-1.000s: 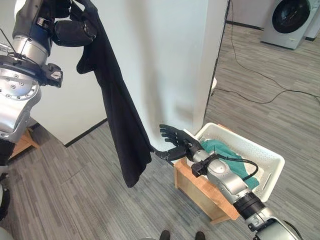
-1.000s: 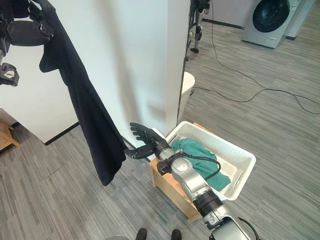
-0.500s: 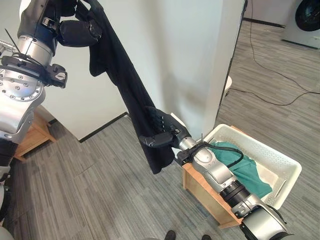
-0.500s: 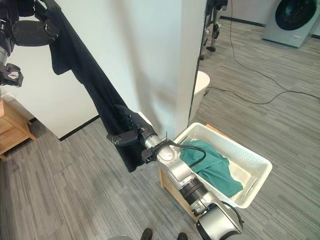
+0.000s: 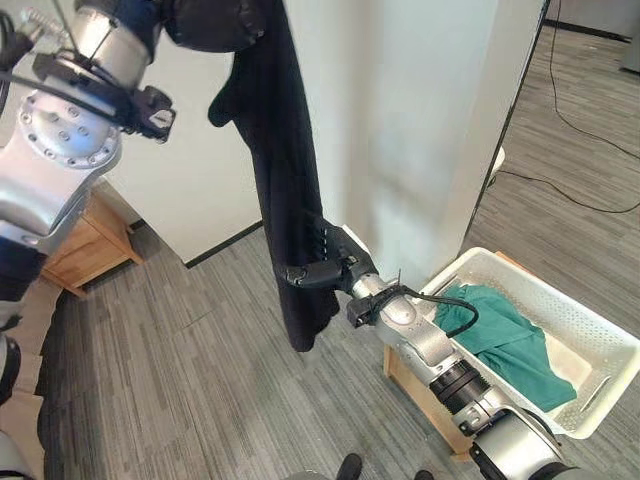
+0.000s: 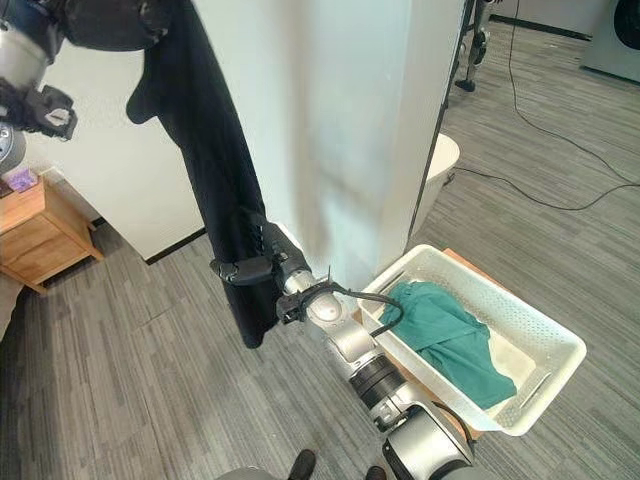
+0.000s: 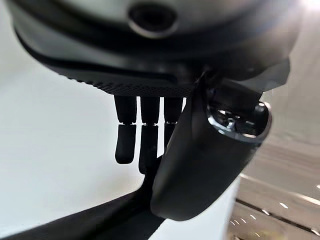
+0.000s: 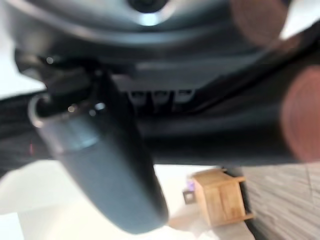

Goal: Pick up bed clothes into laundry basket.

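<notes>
A long black garment (image 5: pixel 285 200) hangs from my left hand (image 5: pixel 215 20), which is raised high at the upper left and shut on its top end. The cloth drops in front of the white wall to just below my right hand. My right hand (image 5: pixel 318 262) reaches out from the lower right and is open around the garment's lower part, thumb on the near side and fingers (image 5: pixel 327 238) on the far side. To the right, the white laundry basket (image 5: pixel 600 345) holds a green cloth (image 5: pixel 505 335). The right wrist view shows dark cloth (image 8: pixel 225 140) running between thumb and fingers.
The basket rests on a low wooden stand (image 5: pixel 410 385) beside a white pillar (image 5: pixel 420 130). A wooden cabinet (image 5: pixel 90 240) stands against the wall at the left. Grey plank floor (image 5: pixel 200 390) lies open below the hanging garment.
My right hand moved from beside the garment's hem onto the cloth, still open. The left hand carried the garment's top higher and rightward. The camera has also shifted.
</notes>
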Tool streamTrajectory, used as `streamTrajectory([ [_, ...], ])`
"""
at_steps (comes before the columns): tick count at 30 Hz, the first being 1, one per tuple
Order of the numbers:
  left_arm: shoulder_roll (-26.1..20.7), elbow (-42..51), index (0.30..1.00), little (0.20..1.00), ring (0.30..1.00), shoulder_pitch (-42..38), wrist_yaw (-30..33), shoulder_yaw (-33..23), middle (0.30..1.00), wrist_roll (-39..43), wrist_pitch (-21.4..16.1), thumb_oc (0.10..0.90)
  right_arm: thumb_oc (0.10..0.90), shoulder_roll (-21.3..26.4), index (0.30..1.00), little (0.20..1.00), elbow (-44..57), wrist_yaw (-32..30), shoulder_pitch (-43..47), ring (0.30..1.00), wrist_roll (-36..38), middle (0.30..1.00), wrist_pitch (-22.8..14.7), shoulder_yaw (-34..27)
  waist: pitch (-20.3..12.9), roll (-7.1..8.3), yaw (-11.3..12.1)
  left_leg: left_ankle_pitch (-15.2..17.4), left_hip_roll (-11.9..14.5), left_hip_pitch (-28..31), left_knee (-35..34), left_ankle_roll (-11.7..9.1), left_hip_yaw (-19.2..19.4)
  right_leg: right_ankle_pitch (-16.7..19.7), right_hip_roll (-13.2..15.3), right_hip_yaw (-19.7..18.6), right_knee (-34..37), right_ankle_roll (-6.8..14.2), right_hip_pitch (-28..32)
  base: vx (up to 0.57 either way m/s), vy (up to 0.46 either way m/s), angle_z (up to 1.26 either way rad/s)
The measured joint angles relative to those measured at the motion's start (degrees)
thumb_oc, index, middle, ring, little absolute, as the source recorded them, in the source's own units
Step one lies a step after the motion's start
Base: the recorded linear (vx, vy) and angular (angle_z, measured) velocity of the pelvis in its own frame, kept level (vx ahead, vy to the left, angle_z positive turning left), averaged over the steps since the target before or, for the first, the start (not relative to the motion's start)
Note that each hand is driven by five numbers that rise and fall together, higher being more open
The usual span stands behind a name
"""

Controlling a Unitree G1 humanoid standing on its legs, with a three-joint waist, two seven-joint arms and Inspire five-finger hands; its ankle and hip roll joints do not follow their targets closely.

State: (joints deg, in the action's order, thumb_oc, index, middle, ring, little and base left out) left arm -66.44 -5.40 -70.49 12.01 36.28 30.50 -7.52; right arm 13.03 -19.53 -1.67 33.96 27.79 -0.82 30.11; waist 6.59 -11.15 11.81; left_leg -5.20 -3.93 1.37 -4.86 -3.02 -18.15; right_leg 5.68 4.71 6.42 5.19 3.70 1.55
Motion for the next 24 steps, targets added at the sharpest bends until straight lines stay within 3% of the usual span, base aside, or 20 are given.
streamTrajectory([
  [4,0.04,-0.03,0.300,0.300,0.300,-0.46,0.00,0.00,0.300,-1.33,-1.02,0.400,0.800,0.94,0.900,0.900,0.10,-0.05,0.14,0.900,-2.97,0.900,0.00,1.22,-0.65,-0.90,-0.24,0.00,-0.03,0.06,0.00,0.00,0.21,-0.02,0.02,-0.17,0.00,0.04,0.00,0.00,0.000,0.00],
  [10,0.06,-0.30,0.300,0.300,0.300,-0.44,0.00,-0.01,0.300,-1.41,-0.96,0.400,0.800,6.77,0.900,0.900,4.13,0.05,0.10,0.900,-5.75,0.900,0.12,1.56,-0.81,-1.19,-0.45,0.01,0.09,0.09,-0.03,0.00,0.38,-0.02,-0.11,-0.37,-0.01,0.03,-0.04,0.00,0.000,0.00],
  [12,0.05,-0.72,0.300,0.300,0.300,-0.40,0.01,-0.41,0.300,-1.43,-0.92,0.400,0.800,11.19,0.900,0.900,10.66,0.12,-0.40,0.900,-7.53,0.900,0.83,0.14,-0.80,-1.19,-1.08,0.01,0.04,0.06,-0.05,0.00,0.65,0.04,-0.20,-0.60,-0.02,0.09,-0.18,-0.01,-0.011,-0.02],
  [15,-0.01,-2.05,0.300,0.300,0.300,-0.08,0.01,-0.94,0.300,-1.43,-0.77,0.400,0.800,13.67,0.900,0.900,17.30,-0.01,-0.84,0.900,-8.47,0.900,1.04,-4.00,-0.77,-1.13,-2.12,0.08,0.05,0.26,-0.06,0.06,2.08,0.17,-0.31,-1.83,-0.03,0.19,-0.43,0.01,-0.019,-0.17],
  [19,-0.20,-3.57,0.300,0.300,0.300,0.31,0.01,-1.96,0.300,-1.47,-0.04,0.400,0.800,13.11,0.900,0.900,26.03,-1.17,-4.11,0.900,-6.14,0.900,0.06,-11.40,-0.71,-1.04,-4.58,0.23,0.03,0.69,-0.08,0.29,3.47,0.27,-0.30,-3.01,-0.03,0.28,-0.44,0.01,-0.013,-0.19],
  [24,-0.22,-3.35,0.300,0.300,0.300,0.57,0.01,-3.24,0.300,-1.52,0.41,0.400,0.800,13.39,0.900,0.900,27.46,-2.42,-4.17,0.900,-3.38,0.900,-0.43,-14.45,-0.62,-0.91,-6.43,0.39,0.30,1.27,-0.08,0.48,5.42,0.47,-0.45,-4.56,-0.02,0.18,-0.57,0.01,-0.016,-0.19],
])
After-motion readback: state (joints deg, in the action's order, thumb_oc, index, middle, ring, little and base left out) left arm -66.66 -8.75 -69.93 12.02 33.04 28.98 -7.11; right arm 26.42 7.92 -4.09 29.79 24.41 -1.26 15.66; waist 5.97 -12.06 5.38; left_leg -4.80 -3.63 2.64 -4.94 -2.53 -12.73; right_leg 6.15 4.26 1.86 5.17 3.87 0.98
